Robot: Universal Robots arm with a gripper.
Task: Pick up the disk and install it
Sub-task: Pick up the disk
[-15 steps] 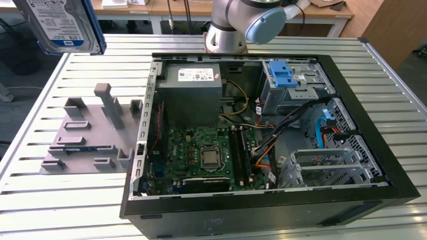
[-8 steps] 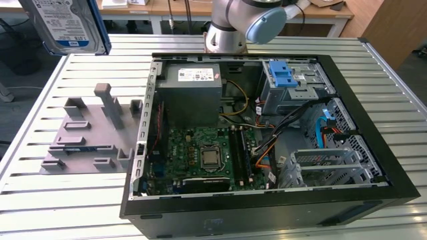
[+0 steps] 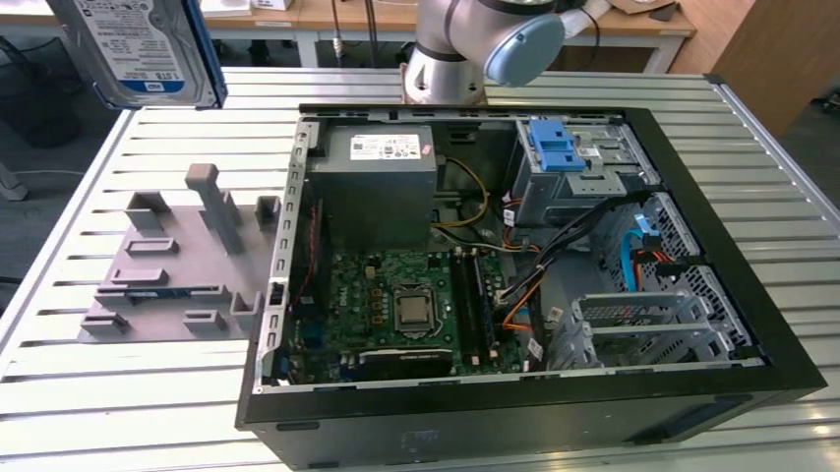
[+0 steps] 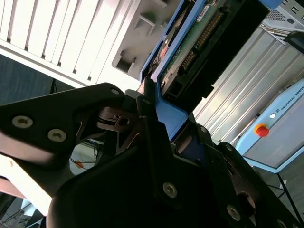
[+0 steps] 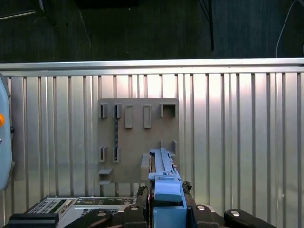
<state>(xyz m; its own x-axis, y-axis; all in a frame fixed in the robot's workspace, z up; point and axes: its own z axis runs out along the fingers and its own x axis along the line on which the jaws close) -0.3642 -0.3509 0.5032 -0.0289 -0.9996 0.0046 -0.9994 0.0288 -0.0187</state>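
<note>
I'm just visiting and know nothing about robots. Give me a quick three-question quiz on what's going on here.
1. True or false: the disk already sits inside the computer case.
2. What does the claw hold? A) the disk, B) a screwdriver, C) nothing.
3. Fill in: in the exterior view, the grey holder plate lies on the case's ____ side.
Key: 1 false; 2 A; 3 left.

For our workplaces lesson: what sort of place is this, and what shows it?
Probably a robotics lab bench: an open computer case lies on a metal table beside a grey fixture plate; a robot arm holds the disk in its jaws.
</note>
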